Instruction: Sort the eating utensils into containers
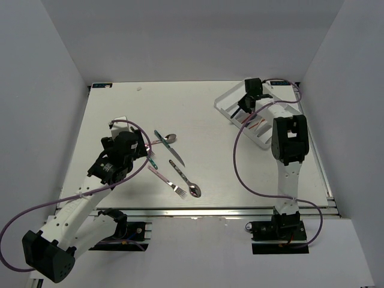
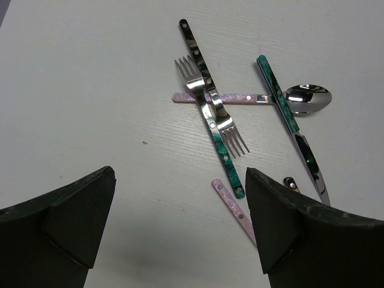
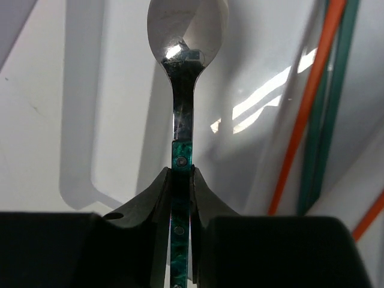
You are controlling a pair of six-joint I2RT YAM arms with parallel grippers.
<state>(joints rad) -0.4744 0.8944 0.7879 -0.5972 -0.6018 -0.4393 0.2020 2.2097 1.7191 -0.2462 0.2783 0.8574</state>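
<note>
Several utensils lie mid-table: a teal-handled knife (image 1: pixel 168 147), a pink-handled spoon (image 1: pixel 168 139), a pink-handled fork (image 1: pixel 167 180) and a dark-handled spoon (image 1: pixel 186 181). My left gripper (image 1: pixel 146 152) is open and empty just left of them. In the left wrist view it (image 2: pixel 180 180) hovers over bare table, short of two crossed forks, one teal-handled (image 2: pixel 225 159) and one dark-handled (image 2: pixel 198 54), the pink spoon (image 2: pixel 309 99) and the knife (image 2: pixel 282 108). My right gripper (image 1: pixel 241 109) is shut on a teal-handled spoon (image 3: pixel 182 120) over the white tray (image 1: pixel 224 102).
Orange and teal sticks (image 3: pixel 312 96) lie in a tray compartment right of the held spoon. The tray sits at the table's far right corner, near the side wall. A pink handle (image 2: pixel 231 204) lies beside my left gripper's right finger (image 2: pixel 282 222).
</note>
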